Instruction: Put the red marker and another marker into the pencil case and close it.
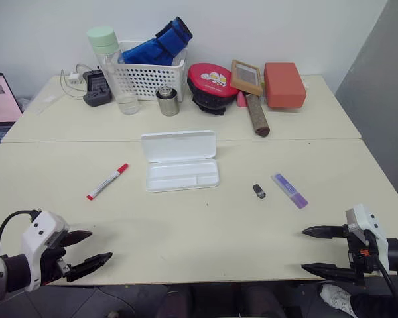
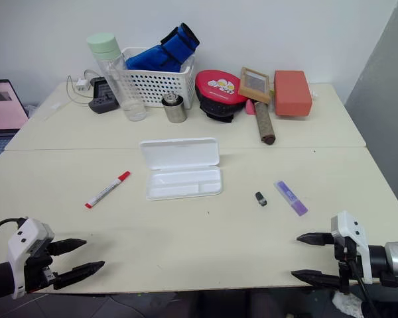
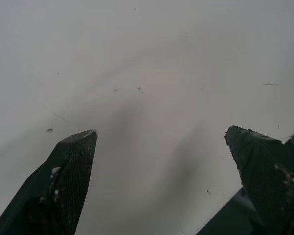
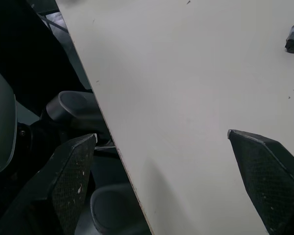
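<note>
Left tool and right tool both hover at the near edge of the surface, fingers wide apart, nothing held. Red marker lies ahead of the left tool, purple marker ahead of the right, grey stub just beside it. Case sits open mid-surface between the markers.

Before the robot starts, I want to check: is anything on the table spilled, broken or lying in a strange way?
Nothing looks spilled or broken. The pencil case lies open, with the red marker on one side and the purple marker on the other.
</note>
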{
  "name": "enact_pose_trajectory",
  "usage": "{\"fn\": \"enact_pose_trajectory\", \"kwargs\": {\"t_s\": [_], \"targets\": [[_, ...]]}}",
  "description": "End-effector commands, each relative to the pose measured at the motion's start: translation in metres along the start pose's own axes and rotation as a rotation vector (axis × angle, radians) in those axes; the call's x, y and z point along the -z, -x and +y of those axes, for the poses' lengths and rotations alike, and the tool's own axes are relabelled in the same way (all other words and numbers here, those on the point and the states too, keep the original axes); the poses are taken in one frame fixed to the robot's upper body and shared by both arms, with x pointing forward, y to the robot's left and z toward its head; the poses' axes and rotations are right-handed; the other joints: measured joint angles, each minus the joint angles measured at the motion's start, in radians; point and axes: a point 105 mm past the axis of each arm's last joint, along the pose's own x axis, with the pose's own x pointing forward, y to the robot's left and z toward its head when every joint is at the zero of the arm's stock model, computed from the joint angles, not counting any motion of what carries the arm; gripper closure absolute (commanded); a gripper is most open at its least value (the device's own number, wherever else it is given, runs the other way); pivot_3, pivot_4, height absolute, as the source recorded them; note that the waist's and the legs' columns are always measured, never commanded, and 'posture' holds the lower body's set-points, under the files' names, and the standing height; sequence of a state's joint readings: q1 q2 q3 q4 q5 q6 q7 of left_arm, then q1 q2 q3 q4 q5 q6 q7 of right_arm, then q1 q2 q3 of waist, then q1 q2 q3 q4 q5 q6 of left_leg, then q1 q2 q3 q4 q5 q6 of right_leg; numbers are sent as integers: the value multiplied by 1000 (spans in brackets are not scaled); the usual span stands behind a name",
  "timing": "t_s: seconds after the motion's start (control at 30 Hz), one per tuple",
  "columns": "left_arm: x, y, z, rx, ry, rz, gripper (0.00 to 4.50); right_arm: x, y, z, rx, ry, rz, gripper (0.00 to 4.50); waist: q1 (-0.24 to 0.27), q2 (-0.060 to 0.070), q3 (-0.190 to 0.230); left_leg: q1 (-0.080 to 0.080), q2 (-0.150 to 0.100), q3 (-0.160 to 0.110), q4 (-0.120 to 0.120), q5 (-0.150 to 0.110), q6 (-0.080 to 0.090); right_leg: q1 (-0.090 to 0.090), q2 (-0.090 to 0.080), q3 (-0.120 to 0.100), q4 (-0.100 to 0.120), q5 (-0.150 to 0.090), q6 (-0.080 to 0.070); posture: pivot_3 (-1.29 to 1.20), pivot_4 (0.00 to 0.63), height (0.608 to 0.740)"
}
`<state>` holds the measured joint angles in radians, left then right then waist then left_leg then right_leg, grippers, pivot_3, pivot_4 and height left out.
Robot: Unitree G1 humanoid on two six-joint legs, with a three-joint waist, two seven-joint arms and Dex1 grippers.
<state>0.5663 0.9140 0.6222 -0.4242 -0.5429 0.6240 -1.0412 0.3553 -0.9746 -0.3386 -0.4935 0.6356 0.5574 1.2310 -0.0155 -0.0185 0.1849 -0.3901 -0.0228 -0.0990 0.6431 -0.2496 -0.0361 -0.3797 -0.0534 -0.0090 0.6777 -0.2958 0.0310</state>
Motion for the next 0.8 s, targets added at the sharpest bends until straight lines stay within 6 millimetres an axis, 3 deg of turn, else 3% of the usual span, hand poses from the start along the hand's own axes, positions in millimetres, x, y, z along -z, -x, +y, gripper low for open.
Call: {"fn": "enact_pose_trajectory", "kwargs": {"t_s": [0.03,0.33,0.8], "targets": [[-7,4,2,-17,-31,-16,41,-2,3,0,-1,24,10,0,0,0,0,0,0,0,0,0,0,0,0,0,0,0,0,0,150,740],[0,2,3,-12,-2,6,41,0,4,1,-12,21,22,0,0,0,0,0,0,0,0,0,0,0,0,0,0,0,0,0,150,740],[-8,-1,3,-5,-4,-26,41,-2,2,0,-24,22,8,0,0,0,0,0,0,0,0,0,0,0,0,0,0,0,0,0,150,740]]}}
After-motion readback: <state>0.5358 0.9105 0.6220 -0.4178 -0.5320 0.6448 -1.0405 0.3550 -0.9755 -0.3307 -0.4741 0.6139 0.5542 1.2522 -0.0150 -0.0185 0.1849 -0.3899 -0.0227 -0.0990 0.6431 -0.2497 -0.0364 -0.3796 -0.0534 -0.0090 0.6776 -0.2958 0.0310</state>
